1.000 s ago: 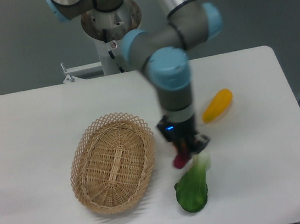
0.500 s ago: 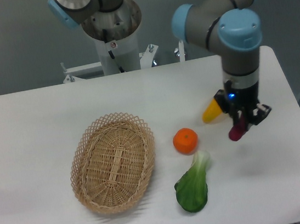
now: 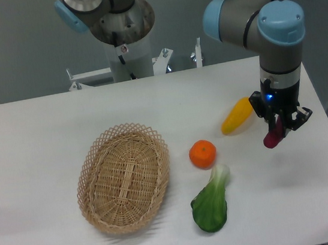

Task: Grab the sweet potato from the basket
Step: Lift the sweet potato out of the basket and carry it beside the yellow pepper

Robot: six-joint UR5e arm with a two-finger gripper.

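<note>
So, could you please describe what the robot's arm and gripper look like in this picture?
The arm is made of silver-grey metal tubes joined by rounded grey housings with light-blue end caps. It rises from a grey cylindrical base bearing a small red-and-white sticker. The gripper is compact and black, with two short fingers and a small blue light glowing on its body.

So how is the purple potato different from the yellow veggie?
The sweet potato is reddish-purple, while the yellow vegetable is bright yellow. The sweet potato is pinched in the gripper, held at a slant; the yellow vegetable lies slanted on the table. What shows of the sweet potato looks smaller. Both are outside the basket.
</note>
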